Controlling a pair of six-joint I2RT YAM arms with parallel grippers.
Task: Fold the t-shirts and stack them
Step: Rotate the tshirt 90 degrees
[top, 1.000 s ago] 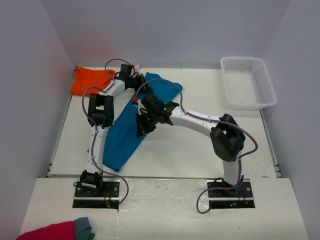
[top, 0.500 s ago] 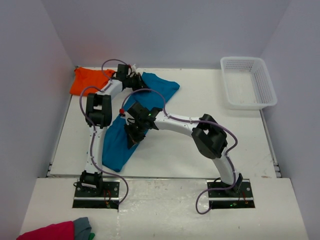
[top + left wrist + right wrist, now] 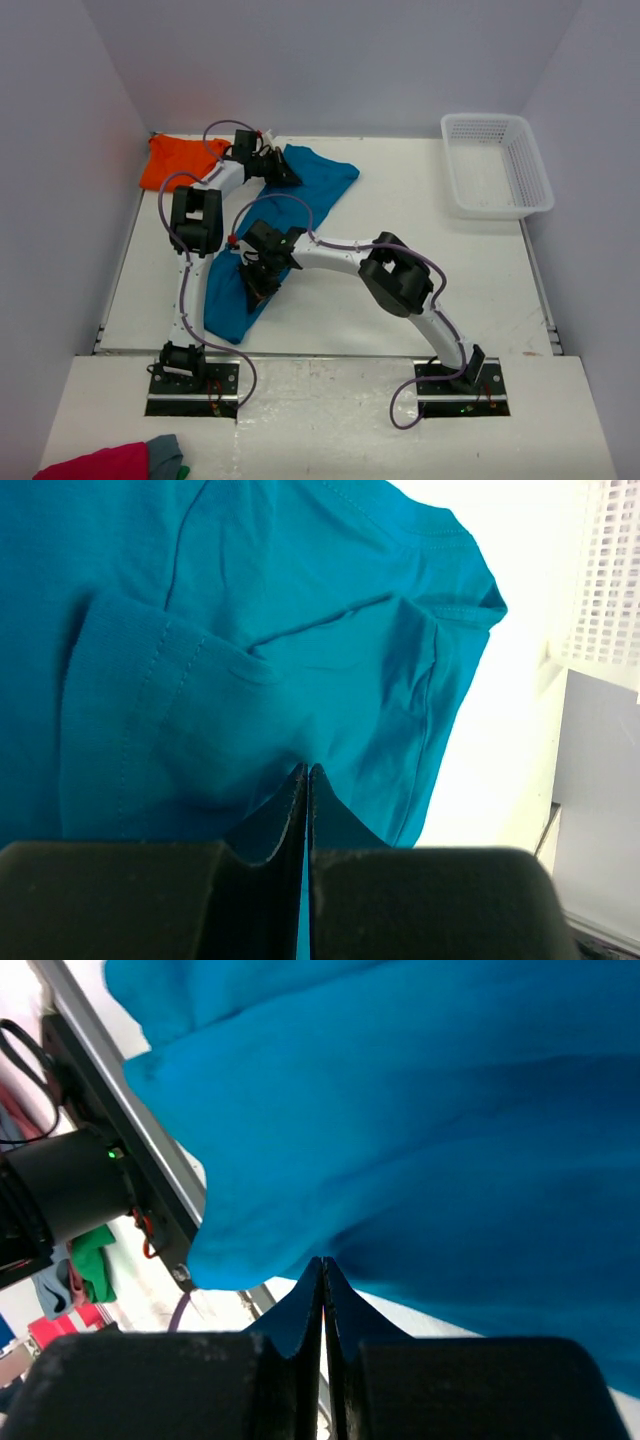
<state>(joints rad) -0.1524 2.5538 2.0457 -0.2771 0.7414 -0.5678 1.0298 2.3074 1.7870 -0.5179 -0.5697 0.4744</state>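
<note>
The teal-blue t-shirt lies in a long diagonal band from the back middle of the table toward the left arm's base. My left gripper is at its far end, shut on a fold of the cloth, jaws pressed together. My right gripper is at the shirt's near half, shut on its edge, with teal cloth bunched ahead of it. The orange t-shirt lies folded in the back left corner, apart from both grippers.
A white mesh basket stands at the back right, its wall also in the left wrist view. A crimson-pink cloth and a grey cloth lie on the near ledge, bottom left. The left arm's base is close to the right gripper.
My right gripper has swung left and toward the near edge, coming down over the teal shirt's lower half. The left gripper has barely shifted at the shirt's far end.
</note>
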